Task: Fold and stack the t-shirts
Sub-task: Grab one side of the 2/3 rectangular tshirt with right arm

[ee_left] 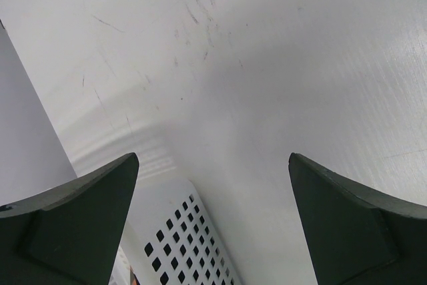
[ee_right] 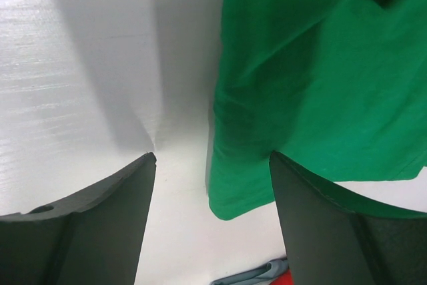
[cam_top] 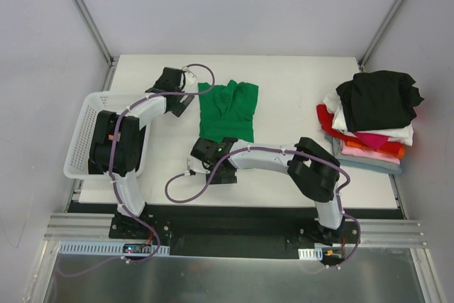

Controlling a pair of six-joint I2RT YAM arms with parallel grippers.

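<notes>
A bright green t-shirt point(cam_top: 228, 108) lies partly folded on the white table, back centre. My right gripper point(cam_top: 206, 152) is open at the shirt's near right corner; in the right wrist view that corner point(ee_right: 247, 191) lies between my open fingers. My left gripper point(cam_top: 174, 81) is open and empty at the shirt's left, over bare table, with only table and basket wall in its wrist view. A stack of folded t-shirts point(cam_top: 372, 122) sits at the right: black on top, then white, red, pink, orange and grey-blue.
A white plastic mesh basket point(cam_top: 91, 113) stands at the table's left edge; its perforated wall point(ee_left: 180, 238) shows below the left fingers. Metal frame posts rise at the back corners. The stack's grey and red edges point(ee_right: 267, 275) show at the bottom of the right wrist view.
</notes>
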